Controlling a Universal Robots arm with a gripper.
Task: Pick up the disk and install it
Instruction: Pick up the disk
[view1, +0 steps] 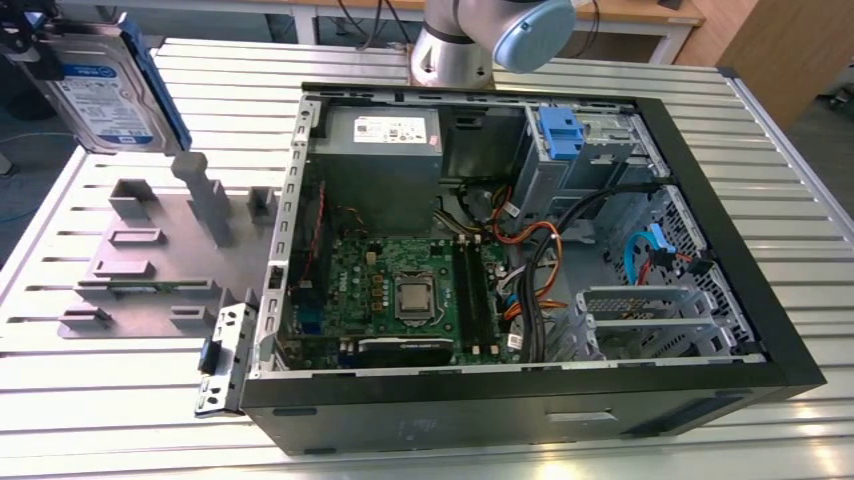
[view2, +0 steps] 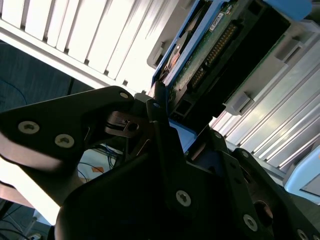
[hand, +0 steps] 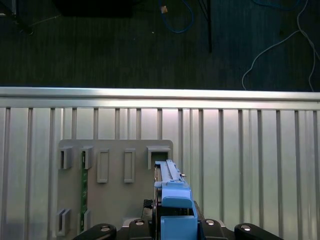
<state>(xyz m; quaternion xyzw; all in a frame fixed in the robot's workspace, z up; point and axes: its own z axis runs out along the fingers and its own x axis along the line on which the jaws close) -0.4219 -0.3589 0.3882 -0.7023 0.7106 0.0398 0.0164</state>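
Pick-up looks done: gripper (hand: 175, 225) clamped on the disk (view1: 96, 92), which hangs clear above the grey holder plate (view1: 147, 270), at the exterior view's left. Install not yet done. Judged need: carry to the computer case (view1: 767, 300), square to the drive bay (view1: 587, 150).

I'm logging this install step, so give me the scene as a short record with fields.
tool: shut on the disk, holding it in the air
disk: upright, above the grey holder plate, outside the case
computer case: open, lying on the slatted table, motherboard exposed
install: not yet done
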